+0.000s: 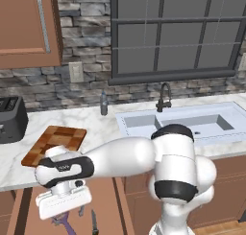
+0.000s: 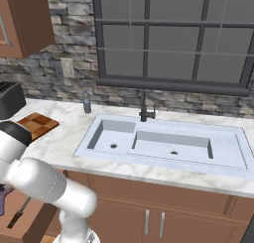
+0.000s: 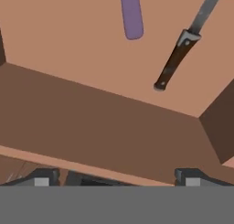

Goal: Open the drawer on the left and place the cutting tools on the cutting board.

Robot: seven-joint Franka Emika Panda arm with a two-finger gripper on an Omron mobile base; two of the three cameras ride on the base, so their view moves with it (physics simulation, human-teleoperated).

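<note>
lying in the open drawer (image 3: 91,113): purple tool (image 3: 131,15), knife (image 3: 180,51).

So I've got two surfaces here. The marble counter (image 1: 101,126) carries the checkered cutting board (image 1: 55,144) lying flat near its front edge, with a black toaster (image 1: 12,119) just left of it toward the wall. A small bottle (image 1: 104,104) stands upright near the back wall, between the board and the sink (image 1: 185,121). Below the counter, the drawer (image 3: 91,58) is pulled out, and on its floor I can see a purple tool (image 3: 131,15) and a black-handled knife (image 3: 183,47) lying side by side, not touching.
</note>
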